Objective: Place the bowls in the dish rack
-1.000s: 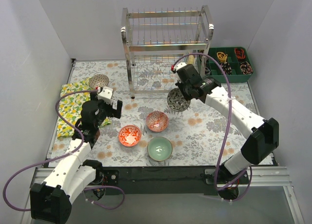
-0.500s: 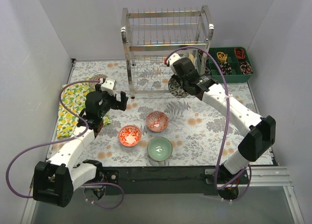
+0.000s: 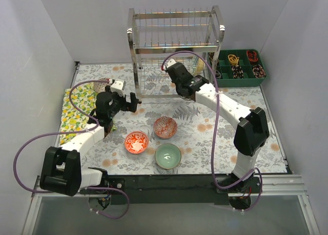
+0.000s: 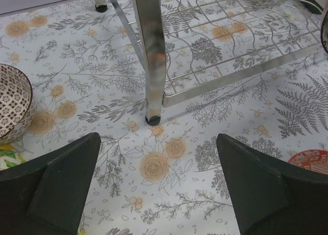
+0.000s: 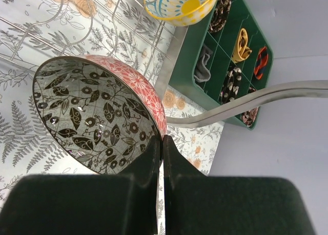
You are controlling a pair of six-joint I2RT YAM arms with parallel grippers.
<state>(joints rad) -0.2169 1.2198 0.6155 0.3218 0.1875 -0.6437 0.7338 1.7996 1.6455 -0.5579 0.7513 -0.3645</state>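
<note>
The right end effector (image 5: 162,142) is pressed together on the rim of a round ceramic bowl (image 5: 95,117), grey inside with black leaves and pink-red outside. It holds the bowl off the flower-printed desk (image 3: 215,135), tipped up on edge rather than flat. The tall chrome wire dish rack (image 3: 174,45) lies straight beyond this bowl, which hangs at the rack's front by the right half of the lower tier. The right arm is plainly the nearer one, so the coming move looks like a short push inward between the upright prongs with the rim kept standing. A yellow-centred, teal-rimmed bowl (image 5: 179,3) seems to rest at the right end of the rack's lower tier. The left end effector (image 4: 154,191) is spread and empty, just before the rack's front-left leg. In front of the rack, on the desk, lie the orange-red patterned bowl (image 3: 137,142), the pink-red patterned bowl (image 3: 165,127) and the plain pale green bowl (image 3: 168,155).
</note>
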